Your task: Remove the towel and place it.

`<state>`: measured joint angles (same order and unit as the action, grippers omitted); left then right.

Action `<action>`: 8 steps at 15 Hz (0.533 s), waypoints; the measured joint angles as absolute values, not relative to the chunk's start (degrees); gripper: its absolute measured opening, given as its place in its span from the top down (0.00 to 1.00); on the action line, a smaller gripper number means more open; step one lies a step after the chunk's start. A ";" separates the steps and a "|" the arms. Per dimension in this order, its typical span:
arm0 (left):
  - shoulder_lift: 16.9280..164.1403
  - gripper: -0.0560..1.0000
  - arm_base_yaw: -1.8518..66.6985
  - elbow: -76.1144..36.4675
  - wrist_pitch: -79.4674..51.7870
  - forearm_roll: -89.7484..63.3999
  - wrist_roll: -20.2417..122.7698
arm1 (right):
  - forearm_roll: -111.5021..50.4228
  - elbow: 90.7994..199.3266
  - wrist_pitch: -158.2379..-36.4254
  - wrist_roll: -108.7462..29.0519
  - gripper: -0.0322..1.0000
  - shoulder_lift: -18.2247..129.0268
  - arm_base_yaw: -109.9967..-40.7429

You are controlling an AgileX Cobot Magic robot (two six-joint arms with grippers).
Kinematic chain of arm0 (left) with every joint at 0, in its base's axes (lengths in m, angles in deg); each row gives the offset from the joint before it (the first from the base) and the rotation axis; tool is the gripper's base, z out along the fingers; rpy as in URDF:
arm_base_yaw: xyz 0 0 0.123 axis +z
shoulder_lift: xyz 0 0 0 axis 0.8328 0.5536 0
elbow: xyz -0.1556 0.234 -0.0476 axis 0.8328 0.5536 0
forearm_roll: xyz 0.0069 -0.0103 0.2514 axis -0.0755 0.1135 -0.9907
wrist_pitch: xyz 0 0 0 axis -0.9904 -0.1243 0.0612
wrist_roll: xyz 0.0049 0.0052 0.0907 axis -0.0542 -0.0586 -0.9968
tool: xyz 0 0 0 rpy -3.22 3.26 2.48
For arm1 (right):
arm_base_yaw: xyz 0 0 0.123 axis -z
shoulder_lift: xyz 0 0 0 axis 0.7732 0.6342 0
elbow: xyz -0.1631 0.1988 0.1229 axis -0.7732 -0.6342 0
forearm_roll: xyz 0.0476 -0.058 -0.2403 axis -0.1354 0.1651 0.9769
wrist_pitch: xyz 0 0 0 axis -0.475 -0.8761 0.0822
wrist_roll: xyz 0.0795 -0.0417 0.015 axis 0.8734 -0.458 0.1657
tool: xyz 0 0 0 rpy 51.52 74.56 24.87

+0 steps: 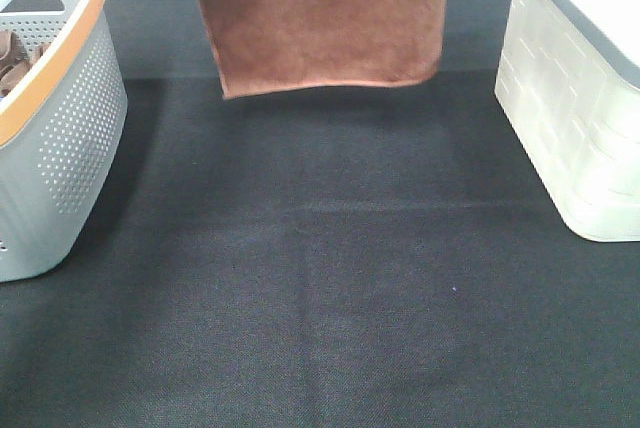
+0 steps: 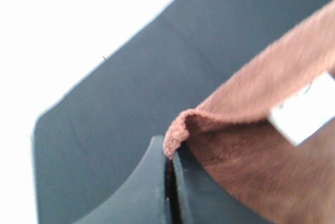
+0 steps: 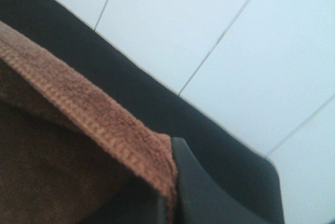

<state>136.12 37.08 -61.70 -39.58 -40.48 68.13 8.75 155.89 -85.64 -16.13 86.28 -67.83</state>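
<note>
The reddish-brown towel (image 1: pixel 320 13) hangs spread out above the far middle of the black table, its lower hem free in the air. Both grippers are above the top edge of the exterior high view and hidden there. In the left wrist view my left gripper (image 2: pixel 171 153) is shut on one upper corner of the towel (image 2: pixel 251 150), whose white tag (image 2: pixel 306 111) shows nearby. In the right wrist view my right gripper (image 3: pixel 170 192) is shut on the other upper corner of the towel (image 3: pixel 78 130), pinching its stitched edge.
A grey perforated basket with an orange rim (image 1: pixel 60 128) stands at the left, with brown cloth inside it. A white lidded bin (image 1: pixel 580 98) stands at the right. Black cloth (image 1: pixel 320 288) covers the table between them.
</note>
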 joint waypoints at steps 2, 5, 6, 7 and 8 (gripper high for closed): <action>138.19 0.95 37.08 -61.70 -31.04 -41.11 68.13 | 9.33 157.49 -78.60 -16.13 0.97 89.61 -65.82; 140.19 0.95 37.08 -61.70 -26.06 -41.28 68.13 | 6.92 157.89 -76.30 -16.13 0.97 91.50 -64.85; 141.16 0.95 37.08 -61.70 -26.23 -41.28 68.13 | 4.63 158.01 -76.48 -16.07 0.97 92.30 -64.79; 142.43 0.95 37.08 -61.65 -29.44 -41.28 68.13 | 1.36 158.24 -79.74 -16.01 0.97 93.39 -64.79; 143.23 0.95 37.08 -61.65 -33.62 -41.28 68.13 | -1.16 158.24 -85.07 -16.01 0.97 94.08 -64.79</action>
